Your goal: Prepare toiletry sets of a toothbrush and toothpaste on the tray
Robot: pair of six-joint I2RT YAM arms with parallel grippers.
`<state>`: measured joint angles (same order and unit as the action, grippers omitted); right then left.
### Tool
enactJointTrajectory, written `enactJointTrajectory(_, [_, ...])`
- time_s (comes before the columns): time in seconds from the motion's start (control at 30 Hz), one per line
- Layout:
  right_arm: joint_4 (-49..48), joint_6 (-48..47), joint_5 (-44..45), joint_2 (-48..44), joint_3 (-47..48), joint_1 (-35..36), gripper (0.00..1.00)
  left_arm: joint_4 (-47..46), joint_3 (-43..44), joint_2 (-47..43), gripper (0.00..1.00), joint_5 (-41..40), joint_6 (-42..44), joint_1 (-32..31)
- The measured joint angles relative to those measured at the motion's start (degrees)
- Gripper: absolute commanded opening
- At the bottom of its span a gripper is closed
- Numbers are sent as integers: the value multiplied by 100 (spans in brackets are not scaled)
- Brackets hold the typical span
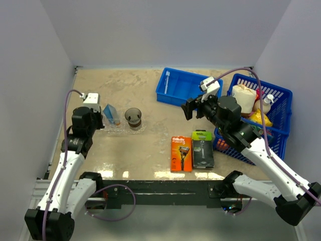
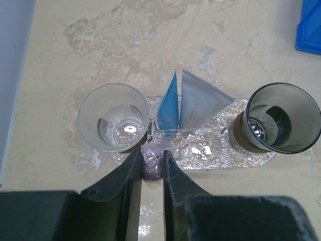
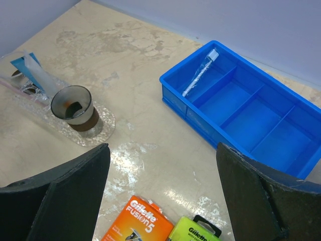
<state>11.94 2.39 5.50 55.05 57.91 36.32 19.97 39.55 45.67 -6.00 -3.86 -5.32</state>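
My left gripper [image 2: 153, 156] is shut on the purplish, clear-wrapped end of a toothbrush [image 2: 169, 108] at the near edge of the clear tray [image 2: 210, 150]. A blue tube leans up beside the pale toothpaste [image 2: 198, 103] on the tray. A clear cup [image 2: 113, 118] stands left of them and a dark tinted cup [image 2: 278, 118] to the right. In the top view the pair [image 1: 111, 114] stands by the left gripper [image 1: 103, 120]. Another toothbrush [image 3: 200, 74] lies in the blue bin [image 3: 241, 105]. Wide open and holding nothing, my right gripper [image 3: 161, 150] hangs above the table.
An orange razor pack [image 1: 181, 153] and a black-green one [image 1: 202, 149] lie near the front centre. The blue bin [image 1: 173, 95] sits at the back. A blue lattice basket [image 1: 261, 80] with several items stands at the right, behind the right arm.
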Motion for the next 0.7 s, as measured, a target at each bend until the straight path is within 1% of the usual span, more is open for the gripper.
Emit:
enactJointTrajectory(0.3, [-2,0,2,0,0,0,89,-282,-146,-52,0,39,0,7])
enactJointTrajectory(0.7, [-2,0,7,0,0,0,89,-315,-197,-144,0,323,-9,203])
